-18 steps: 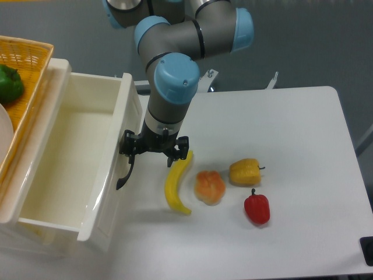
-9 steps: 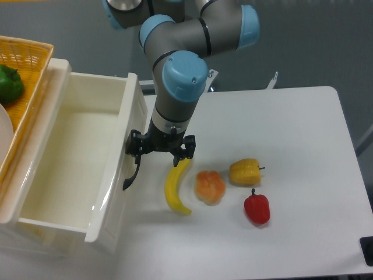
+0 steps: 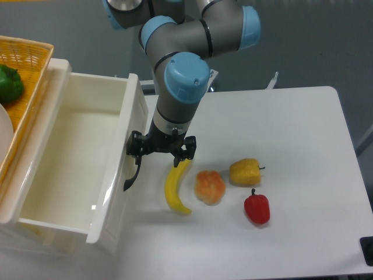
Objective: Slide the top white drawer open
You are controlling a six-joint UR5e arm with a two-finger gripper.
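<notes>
Top white drawer (image 3: 76, 157) stands pulled well out at the left of the white surface (image 3: 291, 146), its cream interior open to view from above. Black curved handle (image 3: 133, 174) shows on its front face.

Tool (image 3: 161, 150) sits at the drawer front, just right of the handle. One finger lies against the upper end of the handle, the other finger apart to the right over the banana's tip. Jaws spread, nothing clamped between them that can be made out; whether the left finger hooks the handle cannot be told.

Around it: yellow banana (image 3: 176, 186) just below the tool, close to the drawer front. Right of that, an orange-brown bread roll, a yellow pepper (image 3: 245, 172) and a red pepper (image 3: 257, 209), grouped near one another. Woven yellow basket (image 3: 26, 64) on the cabinet top at upper left, a green pepper (image 3: 10, 83) in it.

No readable writing or labels anywhere.

Against half a second ago: drawer front and tool nearly the same place, shifted only very slightly rightward. Against one second ago: drawer clearly further out, tool moved right toward the banana.
</notes>
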